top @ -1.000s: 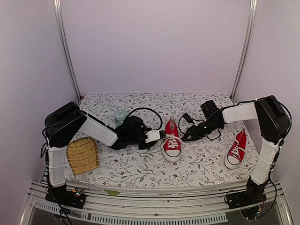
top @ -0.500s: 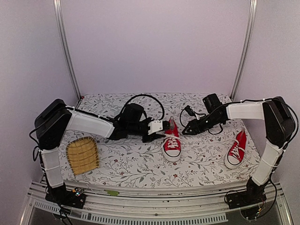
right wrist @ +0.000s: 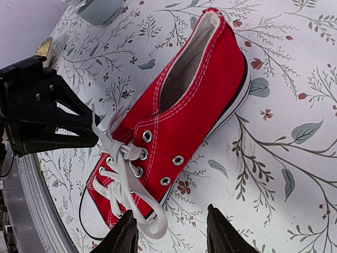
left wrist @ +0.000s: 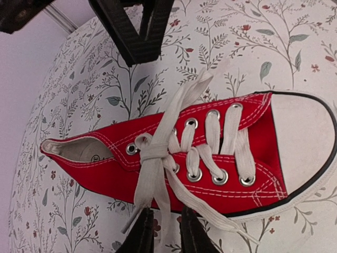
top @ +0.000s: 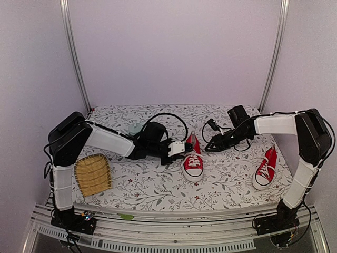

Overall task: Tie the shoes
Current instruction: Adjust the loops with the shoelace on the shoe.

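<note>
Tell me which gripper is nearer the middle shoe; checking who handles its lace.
Left. The left gripper is at the middle shoe's laces; the right gripper hangs apart beyond its other side.

I am seeing a woven straw mat (top: 92,175) lying at the front left of the flowered cloth (top: 158,192), and a small pale jar (top: 136,128) standing farther back.

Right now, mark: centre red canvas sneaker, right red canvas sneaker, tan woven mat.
centre red canvas sneaker (top: 194,161): top view, laces.
right red canvas sneaker (top: 265,168): top view, laces.
tan woven mat (top: 93,175): top view, middle.
</note>
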Controlling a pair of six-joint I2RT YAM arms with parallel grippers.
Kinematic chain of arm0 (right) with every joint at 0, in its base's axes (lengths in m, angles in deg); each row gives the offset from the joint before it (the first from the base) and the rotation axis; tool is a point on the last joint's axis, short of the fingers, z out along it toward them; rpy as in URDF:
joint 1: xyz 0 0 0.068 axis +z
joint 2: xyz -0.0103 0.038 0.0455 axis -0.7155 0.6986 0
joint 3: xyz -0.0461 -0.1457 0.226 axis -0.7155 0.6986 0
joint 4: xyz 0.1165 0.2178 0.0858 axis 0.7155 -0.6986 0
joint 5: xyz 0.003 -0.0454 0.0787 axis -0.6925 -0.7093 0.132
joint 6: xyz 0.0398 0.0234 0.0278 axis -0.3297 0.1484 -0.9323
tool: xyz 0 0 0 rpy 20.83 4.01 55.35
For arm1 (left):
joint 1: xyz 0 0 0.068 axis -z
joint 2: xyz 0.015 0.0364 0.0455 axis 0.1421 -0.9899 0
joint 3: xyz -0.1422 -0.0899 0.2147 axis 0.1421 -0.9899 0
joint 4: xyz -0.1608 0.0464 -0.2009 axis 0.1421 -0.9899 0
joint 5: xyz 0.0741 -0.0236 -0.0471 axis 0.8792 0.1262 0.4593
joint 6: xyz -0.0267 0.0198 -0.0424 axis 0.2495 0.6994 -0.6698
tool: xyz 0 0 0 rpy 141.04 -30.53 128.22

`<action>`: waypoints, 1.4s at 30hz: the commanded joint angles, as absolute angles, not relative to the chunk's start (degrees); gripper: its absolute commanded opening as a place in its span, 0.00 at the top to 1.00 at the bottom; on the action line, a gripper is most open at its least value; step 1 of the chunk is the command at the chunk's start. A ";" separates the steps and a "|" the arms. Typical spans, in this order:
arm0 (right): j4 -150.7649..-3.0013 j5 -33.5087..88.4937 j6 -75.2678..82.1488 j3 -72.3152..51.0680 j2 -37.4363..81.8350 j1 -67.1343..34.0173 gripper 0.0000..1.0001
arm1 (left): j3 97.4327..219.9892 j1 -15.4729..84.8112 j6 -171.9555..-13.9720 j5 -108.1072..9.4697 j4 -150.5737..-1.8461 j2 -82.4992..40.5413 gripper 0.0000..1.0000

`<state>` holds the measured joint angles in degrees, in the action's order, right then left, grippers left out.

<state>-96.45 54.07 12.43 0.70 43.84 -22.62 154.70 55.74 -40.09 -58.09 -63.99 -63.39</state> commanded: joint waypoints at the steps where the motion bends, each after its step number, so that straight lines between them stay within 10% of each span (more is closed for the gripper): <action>1: -96.85 54.21 12.44 1.20 41.94 -23.01 0.54 | 154.50 55.45 -40.05 -56.70 -60.85 -64.03 0.82; 23: -97.20 55.11 12.96 0.98 43.16 -22.96 0.55 | 156.99 52.91 -35.50 -62.97 -61.25 -65.57 0.66; 35: -96.97 55.27 13.07 1.01 43.68 -23.01 0.55 | 155.49 53.51 -36.34 -64.96 -60.66 -64.13 1.00; 42: -96.44 55.73 12.82 0.68 43.60 -23.00 0.55 | 152.60 53.98 -39.14 -62.77 -61.65 -61.90 1.00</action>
